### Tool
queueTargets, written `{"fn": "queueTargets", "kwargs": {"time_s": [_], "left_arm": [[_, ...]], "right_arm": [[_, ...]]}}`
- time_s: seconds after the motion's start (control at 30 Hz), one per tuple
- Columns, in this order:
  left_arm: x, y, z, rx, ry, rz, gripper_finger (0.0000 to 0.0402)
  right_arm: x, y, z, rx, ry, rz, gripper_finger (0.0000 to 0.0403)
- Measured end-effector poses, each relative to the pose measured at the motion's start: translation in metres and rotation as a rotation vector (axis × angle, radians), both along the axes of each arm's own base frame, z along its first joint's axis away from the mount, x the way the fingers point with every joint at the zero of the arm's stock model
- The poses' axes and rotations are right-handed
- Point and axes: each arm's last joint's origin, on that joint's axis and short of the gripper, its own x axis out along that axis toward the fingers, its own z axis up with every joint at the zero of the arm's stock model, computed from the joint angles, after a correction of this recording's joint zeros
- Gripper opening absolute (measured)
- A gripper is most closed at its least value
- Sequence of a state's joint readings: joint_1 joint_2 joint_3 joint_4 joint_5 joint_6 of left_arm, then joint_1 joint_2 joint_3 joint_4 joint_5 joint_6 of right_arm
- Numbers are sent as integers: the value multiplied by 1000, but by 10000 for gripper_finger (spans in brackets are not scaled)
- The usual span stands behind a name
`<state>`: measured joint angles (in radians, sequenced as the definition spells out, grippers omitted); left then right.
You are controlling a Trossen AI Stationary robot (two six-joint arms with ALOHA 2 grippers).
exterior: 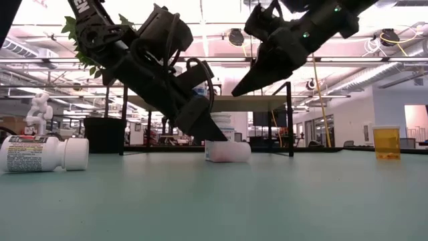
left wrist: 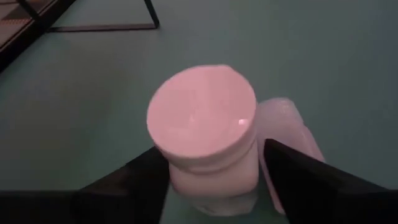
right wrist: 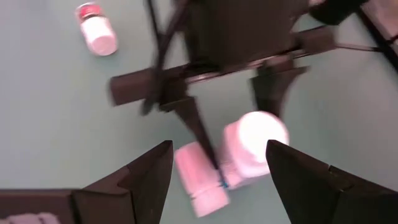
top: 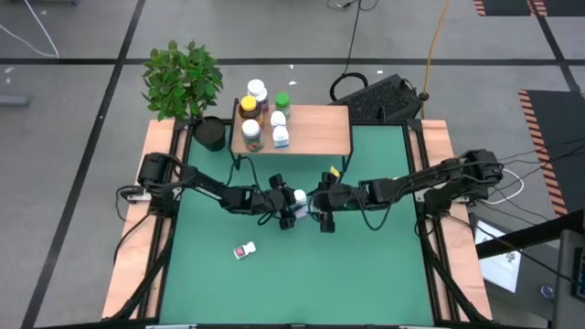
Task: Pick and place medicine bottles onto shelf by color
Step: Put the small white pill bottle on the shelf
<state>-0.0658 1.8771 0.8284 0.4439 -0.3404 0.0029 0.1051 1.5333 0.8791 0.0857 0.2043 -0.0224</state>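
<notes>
A white-capped medicine bottle (left wrist: 202, 140) stands upright on the green table, and a second white bottle (left wrist: 292, 127) lies on its side right against it. My left gripper (top: 289, 206) is low over the table's middle and slants down. Its open fingers stand on either side of the upright bottle (right wrist: 254, 144). My right gripper (top: 322, 210) hangs open above and just right of that pair, with nothing between its fingers (right wrist: 217, 168). The shelf (top: 315, 128) at the far edge carries several bottles (top: 260, 114). Another bottle (top: 244, 249) lies on its side nearer the front. My left gripper has one finger (left wrist: 140, 177) close against the upright bottle's body (left wrist: 180, 180) below the cap, and the other finger (left wrist: 292, 171) a thin gap off its opposite side. I cannot tell whether either one touches. The bottle stands on the table.
An amber bottle (exterior: 386, 142) stands on the table toward the right, near the shelf's leg. A potted plant (top: 186, 82) in a black pot (top: 210, 133) stands left of the shelf. The two grippers are close together. Wooden rails (top: 137, 247) run along the table's sides.
</notes>
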Motion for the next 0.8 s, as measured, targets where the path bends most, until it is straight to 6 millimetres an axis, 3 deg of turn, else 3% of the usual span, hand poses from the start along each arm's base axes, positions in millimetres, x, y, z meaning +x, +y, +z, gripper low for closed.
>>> {"fn": "queueTargets", "kwargs": {"time_s": [0.23,0.47,0.8], "left_arm": [[1,-1,0,7,8,-60,152],[3,-4,3,32,-24,-95,167],[4,-17,8,70,-63,-160,162]], "right_arm": [[4,-16,3,43,-40,48,251],[8,-20,5,34,-78,96,251],[16,-20,-19,37,-16,92,251]]}}
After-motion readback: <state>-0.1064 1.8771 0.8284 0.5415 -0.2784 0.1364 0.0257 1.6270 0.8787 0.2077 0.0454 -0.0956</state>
